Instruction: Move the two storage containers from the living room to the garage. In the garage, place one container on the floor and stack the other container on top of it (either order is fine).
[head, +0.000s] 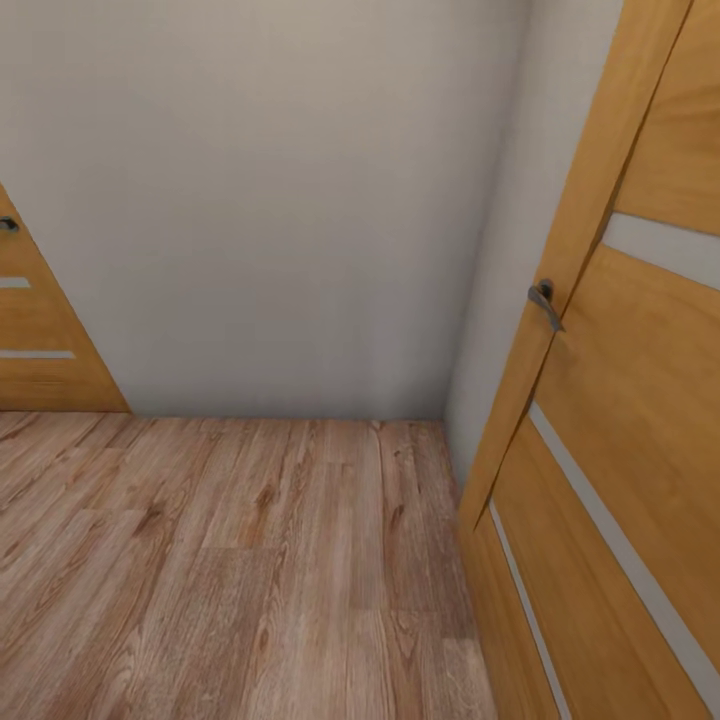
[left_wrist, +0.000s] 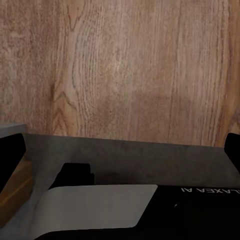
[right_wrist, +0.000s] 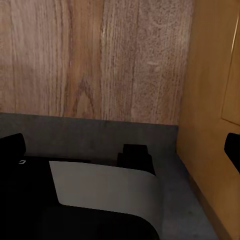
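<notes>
The robot faces a corner. A plain pale wall (head: 280, 200) stands ahead of it. A light wood plank floor (head: 230, 560) runs up to the wall. On the right, very near, an orange-brown wooden door (head: 640, 430) stands shut. It has pale stripes and a dark metal handle (head: 545, 303). Far on the left is part of another door (head: 40, 340) of the same kind, also with pale stripes.

The left wrist view looks down on the plank floor and on the robot's own dark base (left_wrist: 150, 165). The left tool (left_wrist: 122, 150) has its two black fingertips far apart at the picture's edges, so it is let go and holds nothing. The right tool (right_wrist: 125, 147) is the same, wide apart and holding nothing, with the wooden door (right_wrist: 210, 100) just beside it.

I cannot see the two orange-red bins from here, so I cannot tell where they are.
</notes>
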